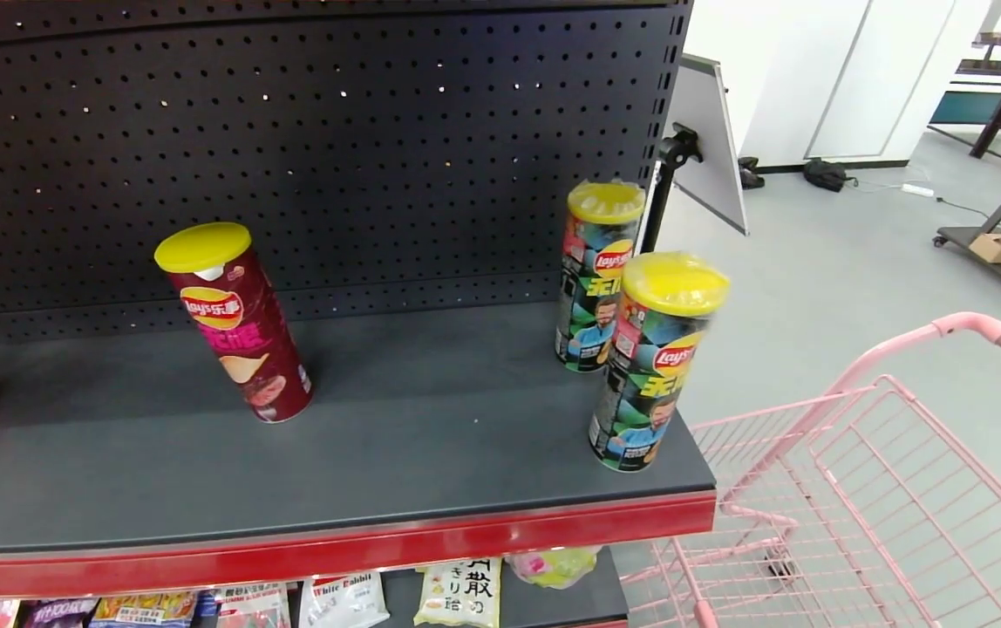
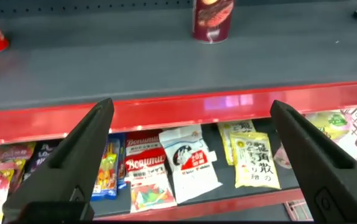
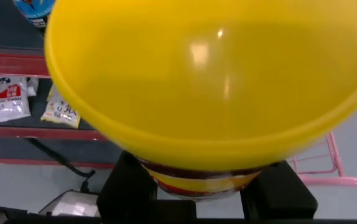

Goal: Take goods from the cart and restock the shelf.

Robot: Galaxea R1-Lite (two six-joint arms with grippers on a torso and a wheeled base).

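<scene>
While a maroon can and two green ones, the rear can and the front can, already stand on the shelf, the right hand pinches a yellow-lidded can near the cart, not yet shelved; the left hand hangs spread before the shelf's red edge. At least that can remains to place.

Yellow lids are seen on the held can, the maroon can, and the back can and front can, patterned blue-green-black; the grey shelf is edged red, the cart pink.
</scene>
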